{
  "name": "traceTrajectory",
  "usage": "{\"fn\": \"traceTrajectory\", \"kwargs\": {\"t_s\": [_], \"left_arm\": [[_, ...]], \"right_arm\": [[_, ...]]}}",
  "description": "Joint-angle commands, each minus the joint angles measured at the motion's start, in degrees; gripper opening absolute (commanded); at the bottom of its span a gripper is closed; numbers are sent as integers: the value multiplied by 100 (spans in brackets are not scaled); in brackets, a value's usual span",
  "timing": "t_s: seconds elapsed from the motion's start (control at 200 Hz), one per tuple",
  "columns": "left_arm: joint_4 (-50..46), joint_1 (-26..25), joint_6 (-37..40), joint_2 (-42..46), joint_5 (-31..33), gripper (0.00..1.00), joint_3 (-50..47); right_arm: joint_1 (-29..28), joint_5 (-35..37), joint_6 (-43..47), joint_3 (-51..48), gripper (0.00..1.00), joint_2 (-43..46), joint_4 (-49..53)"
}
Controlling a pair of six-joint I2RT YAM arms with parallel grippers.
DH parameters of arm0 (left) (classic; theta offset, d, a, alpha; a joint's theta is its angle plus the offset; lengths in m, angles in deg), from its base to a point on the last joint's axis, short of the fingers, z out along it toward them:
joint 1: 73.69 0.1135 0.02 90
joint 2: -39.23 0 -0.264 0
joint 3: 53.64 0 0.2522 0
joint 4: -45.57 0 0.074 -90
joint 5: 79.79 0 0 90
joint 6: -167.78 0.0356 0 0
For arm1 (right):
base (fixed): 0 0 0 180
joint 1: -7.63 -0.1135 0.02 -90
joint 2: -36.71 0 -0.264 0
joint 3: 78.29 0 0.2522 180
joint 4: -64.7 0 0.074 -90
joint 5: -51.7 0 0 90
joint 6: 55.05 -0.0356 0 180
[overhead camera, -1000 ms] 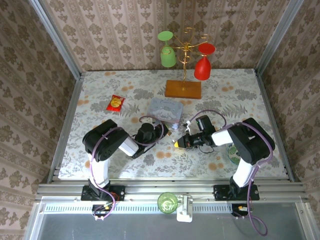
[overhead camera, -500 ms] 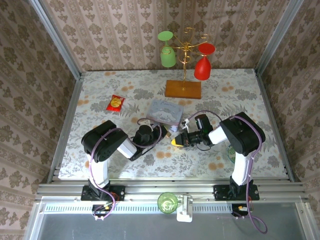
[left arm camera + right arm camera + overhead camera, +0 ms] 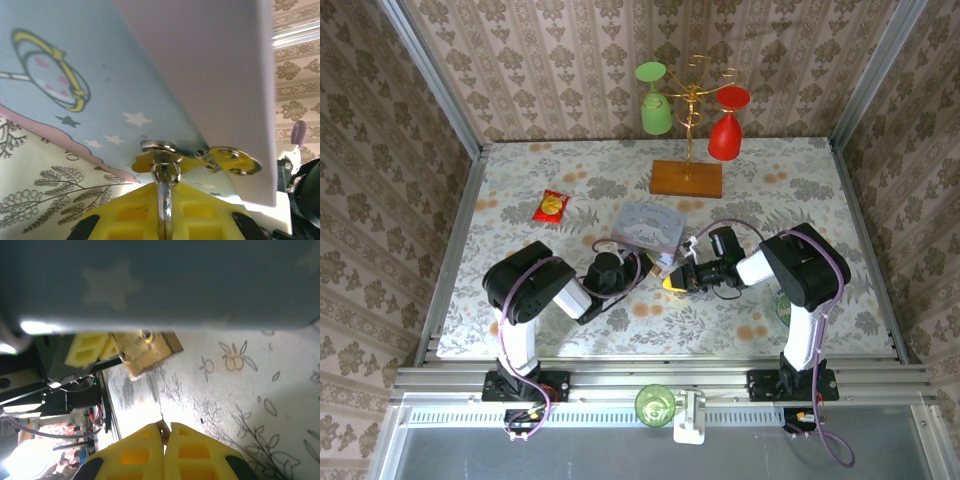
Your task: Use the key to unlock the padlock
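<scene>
Just beside the padlock (image 3: 145,354) — pale blue tin (image 3: 175,280).

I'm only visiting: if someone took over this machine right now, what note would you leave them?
Left gripper: shut on the padlock, right by the blue tin.
Right gripper: shut on a thin sliver, apparently the key, apart from the padlock.
Done: both pieces are held and brought near each other.
Left: insert the key, turn it, free the shackle.
</scene>
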Motion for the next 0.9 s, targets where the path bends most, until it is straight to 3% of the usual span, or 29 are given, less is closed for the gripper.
{"fn": "traceTrajectory", "kwargs": {"t_s": [0.0, 0.39, 0.6, 0.78, 0.895], "left_arm": [[456, -1, -139, 67, -193, 0, 51], [519, -144, -181, 136, -155, 0, -137], [532, -52, -129, 226, -210, 0, -193], [543, -110, -191, 218, -302, 0, -56], [575, -119, -289, 205, -405, 0, -44]], "right_arm": [[-61, 158, 264, -10, 0, 21, 600], [-86, -152, -1103, -44, 0, -365, -1345], [88, -202, -1052, -205, 0, -337, -1342], [60, -87, -788, 102, 0, -406, -659], [119, -81, -977, 90, 0, -421, -879]]}}
